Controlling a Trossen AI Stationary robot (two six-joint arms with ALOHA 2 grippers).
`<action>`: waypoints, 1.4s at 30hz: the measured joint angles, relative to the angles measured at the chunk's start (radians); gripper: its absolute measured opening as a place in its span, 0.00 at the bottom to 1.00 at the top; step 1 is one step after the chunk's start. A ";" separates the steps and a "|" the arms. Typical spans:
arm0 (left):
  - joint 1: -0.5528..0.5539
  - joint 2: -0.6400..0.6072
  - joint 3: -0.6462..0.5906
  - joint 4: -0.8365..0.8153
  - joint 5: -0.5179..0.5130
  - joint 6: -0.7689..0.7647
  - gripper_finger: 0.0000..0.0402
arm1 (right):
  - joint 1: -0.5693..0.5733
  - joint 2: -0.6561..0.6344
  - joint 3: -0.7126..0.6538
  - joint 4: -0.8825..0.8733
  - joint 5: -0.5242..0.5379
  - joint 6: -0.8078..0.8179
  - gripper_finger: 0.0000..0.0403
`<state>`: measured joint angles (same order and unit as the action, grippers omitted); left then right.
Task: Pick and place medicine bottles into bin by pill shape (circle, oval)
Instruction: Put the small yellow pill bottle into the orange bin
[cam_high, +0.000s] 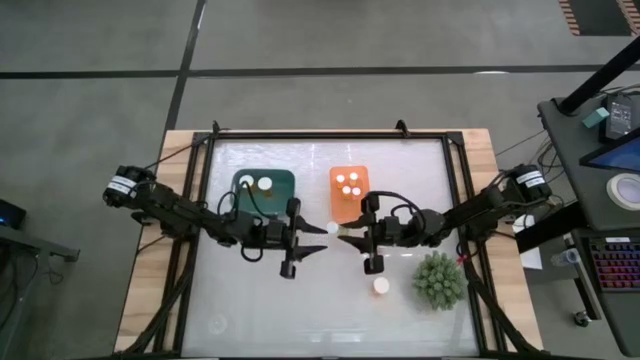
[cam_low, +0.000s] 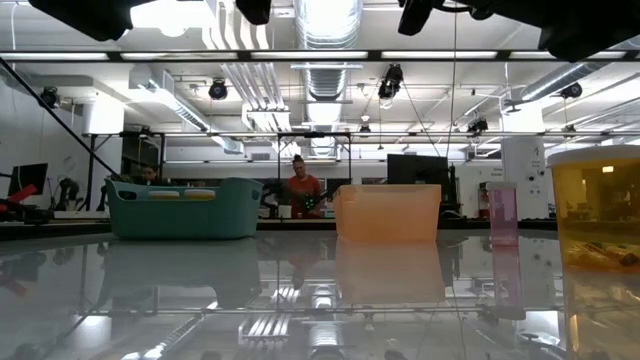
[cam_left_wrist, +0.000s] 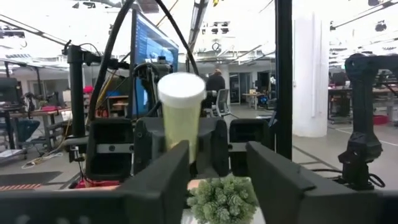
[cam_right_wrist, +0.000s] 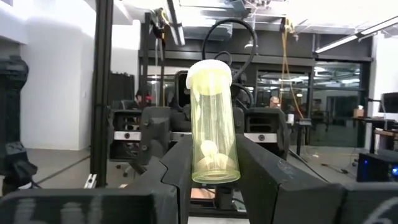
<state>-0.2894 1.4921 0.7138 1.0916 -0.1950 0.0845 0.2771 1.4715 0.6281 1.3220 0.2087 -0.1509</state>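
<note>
Robotics lab, exposed ceiling ducts (cam_low: 322, 40), monitors (cam_left_wrist: 152, 56), workbenches, ppl at desks (cam_low: 300, 185)

We see the teal plastic bin (cam_high: 264, 185) left of the orange plastic bin (cam_high: 350, 190). A white-capped medicine bottle (cam_high: 381, 286) stands beside the spiky green plant (cam_high: 438, 279).

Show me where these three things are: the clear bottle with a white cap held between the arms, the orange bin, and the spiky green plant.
clear bottle with white cap (cam_right_wrist: 214, 127): right wrist view, middle of its body.
orange bin (cam_high: 336, 205): high view, bare floor near its left edge.
spiky green plant (cam_high: 439, 279): high view, centre of its leaves.
</note>
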 joint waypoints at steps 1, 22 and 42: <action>0.000 0.000 0.003 0.000 -0.009 0.000 0.38 | 0.000 0.000 0.000 0.000 0.002 0.000 0.24; 0.022 0.111 0.041 0.206 -0.101 -0.002 0.46 | 0.000 0.003 0.000 0.000 0.047 0.001 0.24; 0.034 0.202 0.115 0.236 -0.100 0.002 0.46 | 0.000 0.003 0.000 -0.001 0.047 0.000 0.24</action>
<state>-0.2550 1.6939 0.8291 1.3280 -0.2946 0.0864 0.2771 1.4750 0.6281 1.3209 0.2562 -0.1510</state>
